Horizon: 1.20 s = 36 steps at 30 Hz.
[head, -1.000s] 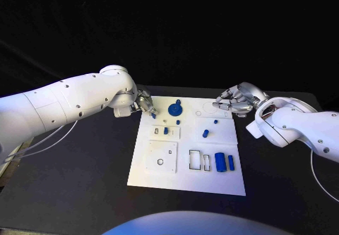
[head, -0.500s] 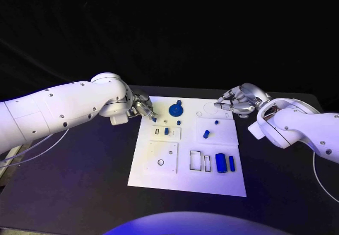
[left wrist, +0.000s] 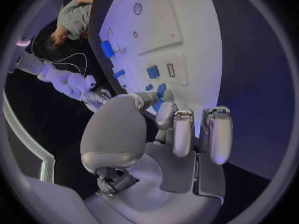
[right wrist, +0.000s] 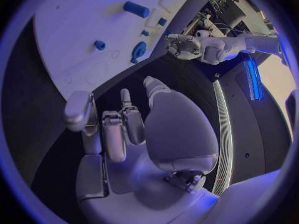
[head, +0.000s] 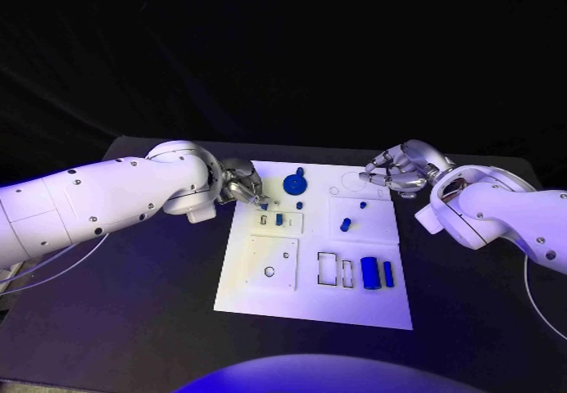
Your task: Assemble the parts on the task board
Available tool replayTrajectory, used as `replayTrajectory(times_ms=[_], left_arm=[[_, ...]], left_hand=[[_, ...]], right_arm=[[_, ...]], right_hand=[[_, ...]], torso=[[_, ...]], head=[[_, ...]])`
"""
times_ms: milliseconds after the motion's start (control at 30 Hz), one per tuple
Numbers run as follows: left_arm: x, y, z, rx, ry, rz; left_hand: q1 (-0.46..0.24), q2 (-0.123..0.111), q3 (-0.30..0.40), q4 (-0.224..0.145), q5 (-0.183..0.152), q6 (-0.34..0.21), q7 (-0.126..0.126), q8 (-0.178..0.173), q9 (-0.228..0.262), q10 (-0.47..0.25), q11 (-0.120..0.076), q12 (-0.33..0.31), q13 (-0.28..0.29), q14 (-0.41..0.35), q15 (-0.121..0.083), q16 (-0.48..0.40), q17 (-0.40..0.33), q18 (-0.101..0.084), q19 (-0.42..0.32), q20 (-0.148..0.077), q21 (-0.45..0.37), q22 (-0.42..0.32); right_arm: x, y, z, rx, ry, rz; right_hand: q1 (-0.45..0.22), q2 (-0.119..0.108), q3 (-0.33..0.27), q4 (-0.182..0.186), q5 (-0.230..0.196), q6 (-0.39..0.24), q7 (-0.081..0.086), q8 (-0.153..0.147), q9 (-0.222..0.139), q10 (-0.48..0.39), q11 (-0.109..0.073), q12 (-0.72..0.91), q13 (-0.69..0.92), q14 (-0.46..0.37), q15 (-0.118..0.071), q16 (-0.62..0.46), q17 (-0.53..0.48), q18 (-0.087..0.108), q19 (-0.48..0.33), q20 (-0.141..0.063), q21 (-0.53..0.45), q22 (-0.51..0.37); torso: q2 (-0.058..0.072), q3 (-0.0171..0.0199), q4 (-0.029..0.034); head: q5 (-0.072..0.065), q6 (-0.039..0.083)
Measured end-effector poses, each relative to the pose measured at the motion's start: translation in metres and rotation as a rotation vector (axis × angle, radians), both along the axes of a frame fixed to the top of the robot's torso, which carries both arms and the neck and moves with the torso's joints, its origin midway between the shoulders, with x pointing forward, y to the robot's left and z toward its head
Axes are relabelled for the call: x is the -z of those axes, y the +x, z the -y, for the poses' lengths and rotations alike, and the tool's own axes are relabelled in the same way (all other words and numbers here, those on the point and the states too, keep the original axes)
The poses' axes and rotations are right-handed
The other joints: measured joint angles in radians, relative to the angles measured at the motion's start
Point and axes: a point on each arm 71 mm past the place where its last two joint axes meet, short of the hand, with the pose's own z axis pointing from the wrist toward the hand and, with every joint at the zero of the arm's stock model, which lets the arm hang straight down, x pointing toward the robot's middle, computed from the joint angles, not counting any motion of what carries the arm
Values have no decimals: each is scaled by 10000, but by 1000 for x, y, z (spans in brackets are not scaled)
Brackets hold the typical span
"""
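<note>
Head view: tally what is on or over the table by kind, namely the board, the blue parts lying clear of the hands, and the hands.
White task board: 1
Blue parts lying clear of the hands: 7
Hands, the left hand and the right hand: 2
Total: 10

left hand [head: 242, 184]: its fingertips cover the task board [head: 313, 304] edge; whether they pinch a blue part [left wrist: 160, 90] cannot be told.
board outlines: rectangles and circles.

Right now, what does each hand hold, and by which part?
Left hand pinches a small blue plastic part; by which end cannot be told. Right hand holds nothing.
</note>
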Motion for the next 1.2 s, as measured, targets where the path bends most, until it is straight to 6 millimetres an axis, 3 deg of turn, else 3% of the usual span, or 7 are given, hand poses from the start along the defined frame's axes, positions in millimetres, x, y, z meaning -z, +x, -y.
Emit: replayTrajectory(times_ms=[1200], left_arm=[[9,-11,7,586,1335,193]], left_hand=[[-111,-192,1,0,319,197,-56,-58,-46,37,-36,-1,4,0,1,0,0,0,-38,-37,42,0]], right_arm=[[1,-2,2,86,25,9]], right_hand=[[1,0,56,0,38,0,0,0,6,0,0,-49,-4,0,0,-38,0,0,0,0,-61,-42]], torso=[[-3,23,-13]], head=[[-10,-95]])
